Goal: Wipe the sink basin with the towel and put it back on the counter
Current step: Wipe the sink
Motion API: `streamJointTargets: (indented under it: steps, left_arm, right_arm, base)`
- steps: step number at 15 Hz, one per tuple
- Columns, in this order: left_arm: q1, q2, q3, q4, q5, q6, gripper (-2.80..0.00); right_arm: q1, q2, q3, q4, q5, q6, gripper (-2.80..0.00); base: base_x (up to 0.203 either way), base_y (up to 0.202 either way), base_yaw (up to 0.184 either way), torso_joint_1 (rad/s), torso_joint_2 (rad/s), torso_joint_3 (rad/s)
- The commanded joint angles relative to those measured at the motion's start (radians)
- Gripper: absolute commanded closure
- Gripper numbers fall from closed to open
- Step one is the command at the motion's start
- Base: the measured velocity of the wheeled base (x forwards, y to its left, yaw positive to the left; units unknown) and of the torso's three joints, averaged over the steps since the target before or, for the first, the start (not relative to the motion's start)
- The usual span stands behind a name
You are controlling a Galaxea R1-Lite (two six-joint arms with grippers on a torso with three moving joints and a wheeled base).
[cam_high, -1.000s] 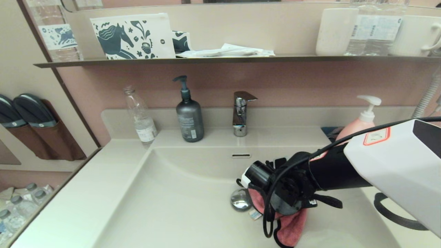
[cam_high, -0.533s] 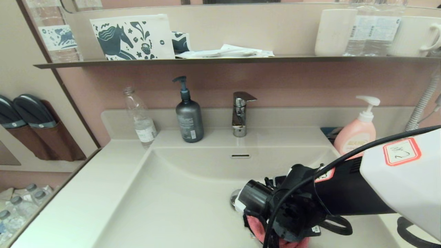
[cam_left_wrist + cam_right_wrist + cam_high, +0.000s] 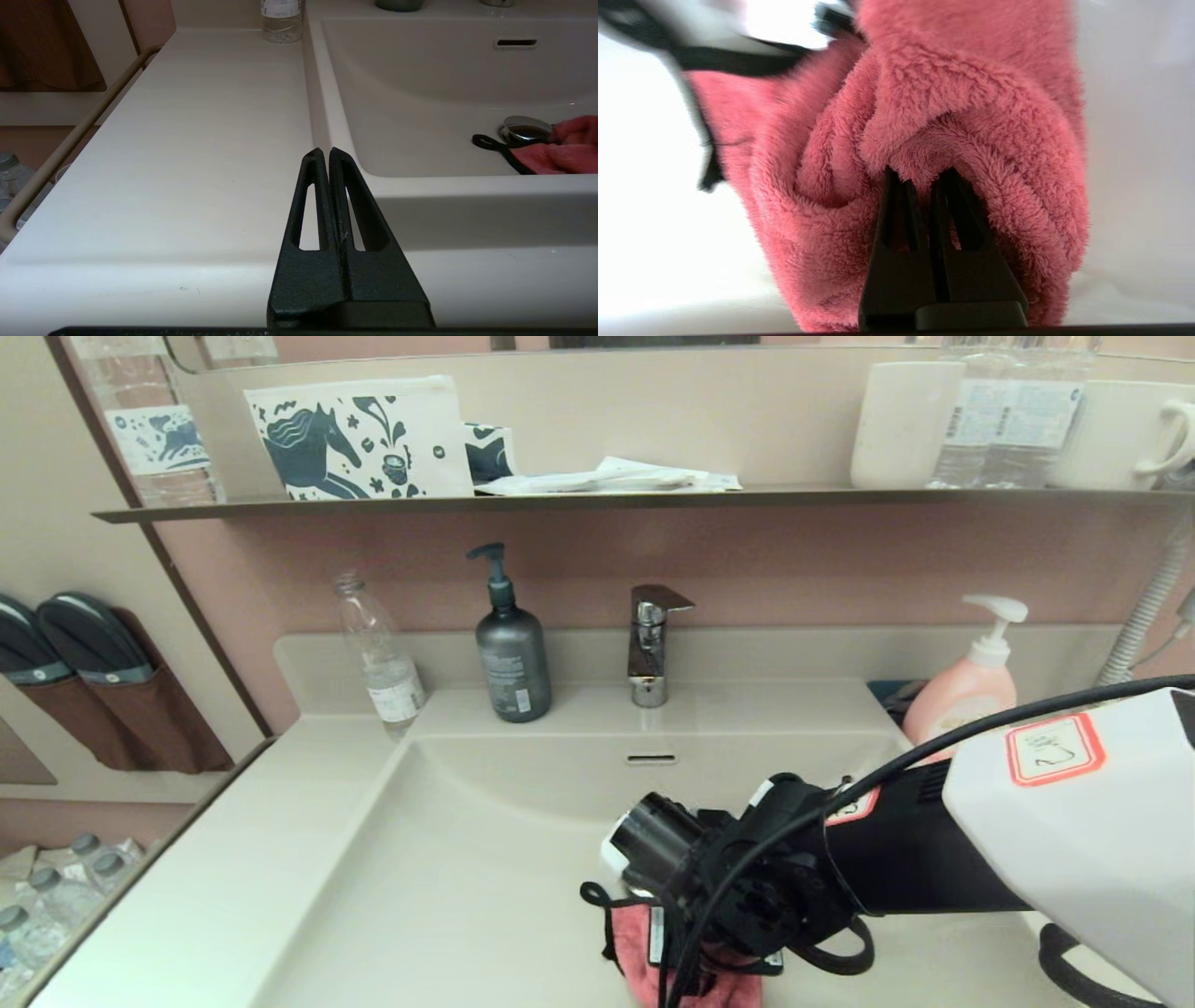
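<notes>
Item: coral-pink fluffy microfibre towel (image 3: pixel 924 116) w/ black edging, pinched in right gripper (image 3: pixel 924 179), dragged leftward across wide cream-white sink basin (image 3: pixel 448 859) floor since 0.5 s ago, now beside drain – wipe stroke underway; left gripper (image 3: pixel 325 156) pressed together, idle over counter (image 3: pixel 187 140)

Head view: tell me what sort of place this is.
Most likely a bathroom vanity, perhaps a hotel's: a sink basin with a chrome faucet, soap pumps on the counter, and cups on a wall shelf.
</notes>
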Motion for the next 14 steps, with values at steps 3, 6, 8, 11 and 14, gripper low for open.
streamJointTargets:
  steps: [3, 6, 8, 11, 14]
  left_arm:
    - [0.0, 0.0, 0.0, 0.0, 0.0, 0.0, 0.0]
    - [0.0, 0.0, 0.0, 0.0, 0.0, 0.0, 0.0]
    - [0.0, 0.0, 0.0, 0.0, 0.0, 0.0, 0.0]
    - [0.0, 0.0, 0.0, 0.0, 0.0, 0.0, 0.0]
    - [0.0, 0.0, 0.0, 0.0, 0.0, 0.0, 0.0]
  right_arm:
    - [0.018, 0.138, -0.173, -0.01, 0.046, 0.004, 0.0]
    - [0.033, 0.205, -0.332, -0.008, 0.07, 0.002, 0.0]
    - [0.047, 0.255, -0.426, -0.007, 0.078, 0.001, 0.0]
    - [0.054, 0.317, -0.513, -0.009, 0.076, -0.02, 0.0]
    - [0.048, 0.333, -0.539, -0.09, 0.068, -0.043, 0.0]
  base:
    - [0.0, 0.0, 0.0, 0.0, 0.0, 0.0]
    - [0.0, 0.0, 0.0, 0.0, 0.0, 0.0]
    - [0.0, 0.0, 0.0, 0.0, 0.0, 0.0]
    - [0.0, 0.0, 0.0, 0.0, 0.0, 0.0]
    - [0.0, 0.0, 0.0, 0.0, 0.0, 0.0]
